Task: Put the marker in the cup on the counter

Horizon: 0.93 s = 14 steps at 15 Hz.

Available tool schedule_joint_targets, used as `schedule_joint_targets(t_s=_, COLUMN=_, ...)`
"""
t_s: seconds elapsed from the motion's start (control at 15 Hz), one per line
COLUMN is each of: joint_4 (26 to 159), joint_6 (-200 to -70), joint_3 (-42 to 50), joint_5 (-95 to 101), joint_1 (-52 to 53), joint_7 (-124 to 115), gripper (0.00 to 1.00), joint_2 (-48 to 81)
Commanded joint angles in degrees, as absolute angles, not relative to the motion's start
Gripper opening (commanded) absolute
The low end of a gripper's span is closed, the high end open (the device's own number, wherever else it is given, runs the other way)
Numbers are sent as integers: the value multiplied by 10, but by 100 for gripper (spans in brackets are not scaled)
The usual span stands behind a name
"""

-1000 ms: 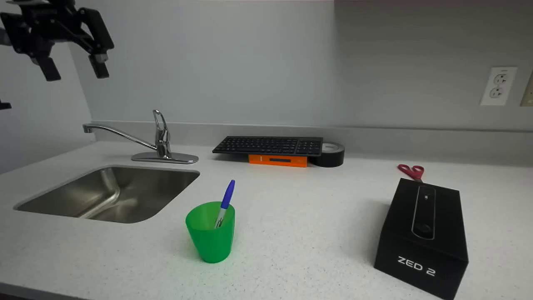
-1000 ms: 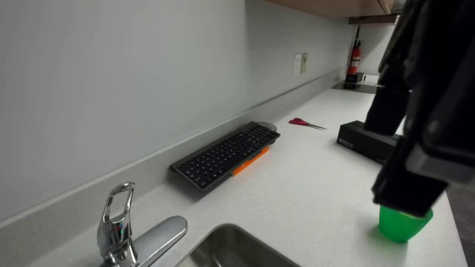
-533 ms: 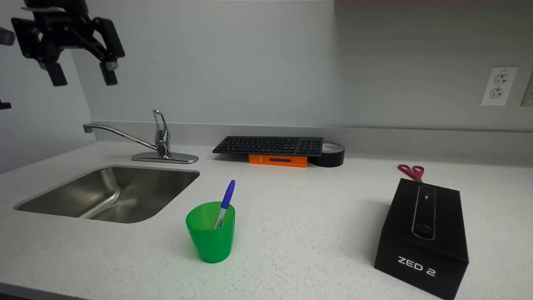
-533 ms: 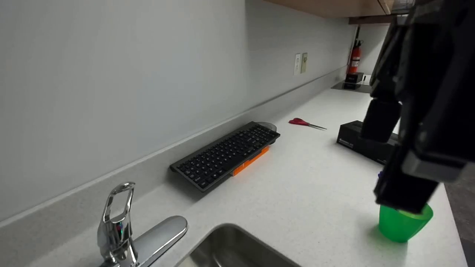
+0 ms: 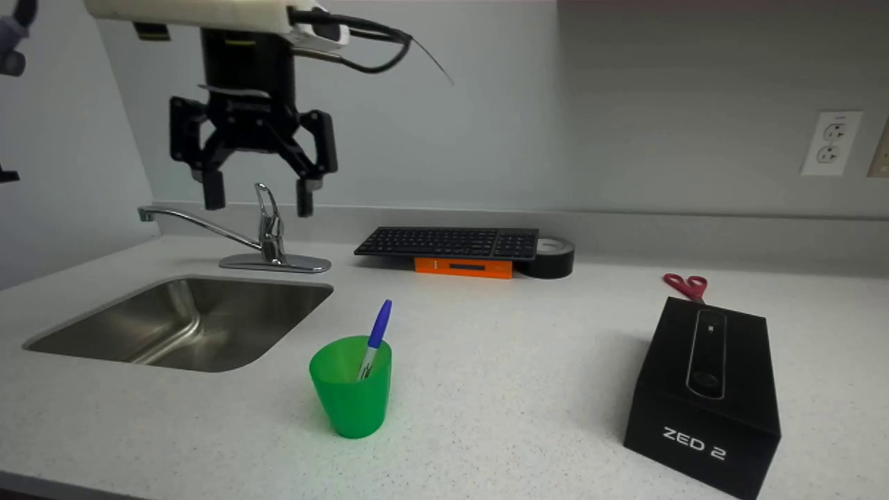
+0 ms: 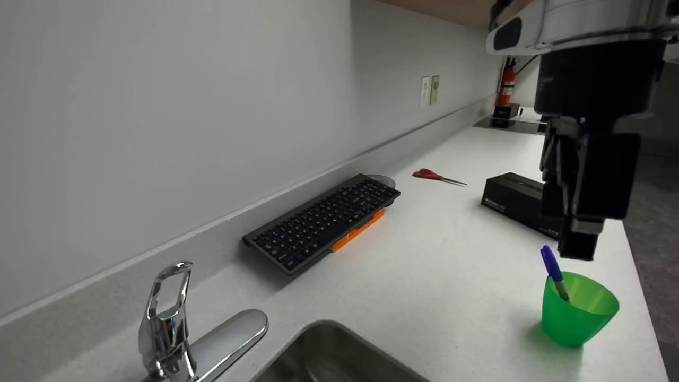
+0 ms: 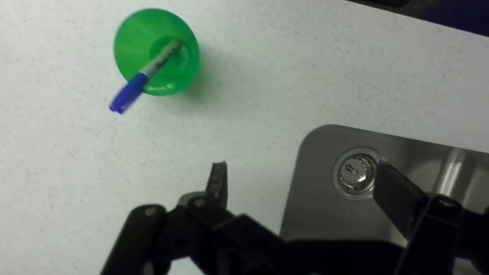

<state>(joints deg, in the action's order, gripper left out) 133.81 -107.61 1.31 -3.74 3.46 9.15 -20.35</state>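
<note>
The green cup (image 5: 351,410) stands upright on the off-white counter (image 5: 500,389), near the front edge and beside the sink. The blue-capped marker (image 5: 379,326) stands tilted in the cup, cap end up and leaning out over the rim. The cup (image 6: 570,323) and marker (image 6: 553,265) show in both exterior views. In the wrist view the cup (image 7: 130,49) is at upper left, with the marker's (image 7: 131,91) lower end on its floor. My gripper (image 5: 260,200) is open and empty, above the counter and sink, apart from the cup. Its spread fingers (image 7: 301,166) show low in the wrist view.
A steel sink (image 5: 243,305) with a chrome faucet (image 5: 271,239) lies left of the cup. A keyboard (image 5: 448,242) rests on an orange item (image 5: 464,268) beside black tape (image 5: 549,262) near the wall. A black ZED 2 box (image 5: 708,389) and red scissors (image 5: 687,286) are at right.
My gripper has moved right and down in an exterior view, bringing more of the arm into sight. It stays open. The cup and marker have not moved.
</note>
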Motion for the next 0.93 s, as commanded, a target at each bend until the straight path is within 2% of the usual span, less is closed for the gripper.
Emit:
schedule_joint_targets(t_s=0.0, joint_4=1363, joint_6=-1040, joint_3=39, joint_5=19, joint_1=-7, joint_7=109, gripper=100, joint_2=-242)
schedule_joint_targets(t_s=0.6, joint_4=1355, joint_6=-1037, joint_3=54, joint_5=13, joint_1=-16, joint_7=108, gripper=100, joint_2=-247)
schedule_joint_targets(t_s=0.87, joint_4=1360, joint_6=-1076, joint_3=43, joint_5=43, joint_1=-28, joint_7=61, gripper=100, joint_2=-221)
